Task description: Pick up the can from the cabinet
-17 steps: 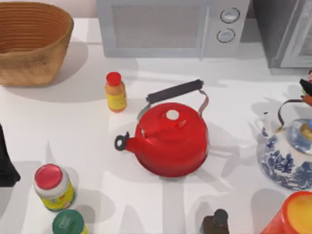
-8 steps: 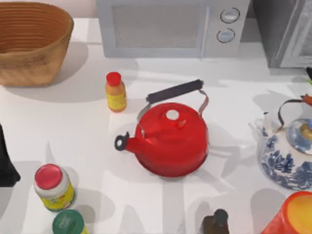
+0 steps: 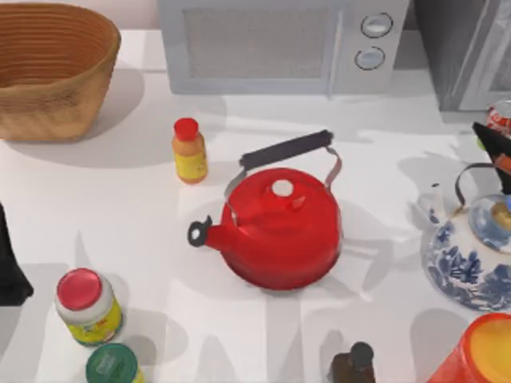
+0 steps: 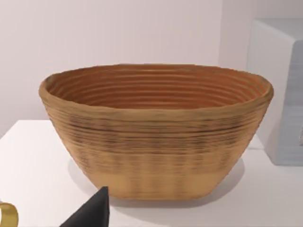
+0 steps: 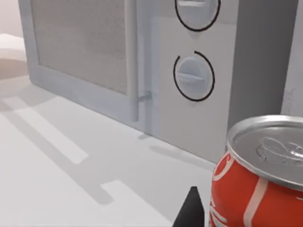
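Observation:
The can [image 3: 501, 116], red with white markings and a silvery top, shows at the table's far right edge, just in front of the dark grey cabinet [image 3: 459, 48]. My right gripper [image 3: 497, 142] is shut on the can, its black fingers reaching in from the right edge. The right wrist view has the can [image 5: 262, 182] close up, with one dark fingertip [image 5: 191, 212] beside it and the microwave behind. My left arm [image 3: 9, 267] is parked at the left edge, and one of its fingertips [image 4: 92, 213] points towards the basket.
A red kettle [image 3: 279, 227] stands mid-table. The blue-and-white teapot [image 3: 471, 255] sits just below the right gripper. A light grey microwave [image 3: 279, 44] is at the back, a woven basket [image 3: 48, 68] back left. Bottles [image 3: 189, 150] and jars [image 3: 88, 307] stand left, an orange cup [image 3: 479, 355] front right.
The right gripper has come back into view at the right edge, bringing the can, which did not show before. The left arm has not moved.

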### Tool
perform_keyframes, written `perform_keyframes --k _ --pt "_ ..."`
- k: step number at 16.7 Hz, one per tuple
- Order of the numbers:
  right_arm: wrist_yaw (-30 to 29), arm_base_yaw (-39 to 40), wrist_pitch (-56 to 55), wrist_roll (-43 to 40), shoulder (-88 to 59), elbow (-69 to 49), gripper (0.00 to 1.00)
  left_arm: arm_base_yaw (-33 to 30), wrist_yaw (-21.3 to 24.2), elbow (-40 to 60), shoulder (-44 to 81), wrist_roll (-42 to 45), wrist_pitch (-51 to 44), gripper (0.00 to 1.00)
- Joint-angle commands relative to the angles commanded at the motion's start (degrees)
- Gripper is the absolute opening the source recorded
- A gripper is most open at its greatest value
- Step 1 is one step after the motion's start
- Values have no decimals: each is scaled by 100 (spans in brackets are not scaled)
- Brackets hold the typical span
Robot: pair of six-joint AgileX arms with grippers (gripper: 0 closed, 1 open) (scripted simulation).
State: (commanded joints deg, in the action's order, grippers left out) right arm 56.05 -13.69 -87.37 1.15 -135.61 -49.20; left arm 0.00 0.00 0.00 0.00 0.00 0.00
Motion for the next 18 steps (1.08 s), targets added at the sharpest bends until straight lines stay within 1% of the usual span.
perform_keyframes --k 12,13,18 --pt "0 0 0 0 0 0 98 0 0 0 0 0 0 100" --pt "0 0 0 0 0 0 100 0 0 0 0 0 0 100" --pt "0 0 0 0 0 0 100 0 0 0 0 0 0 100"
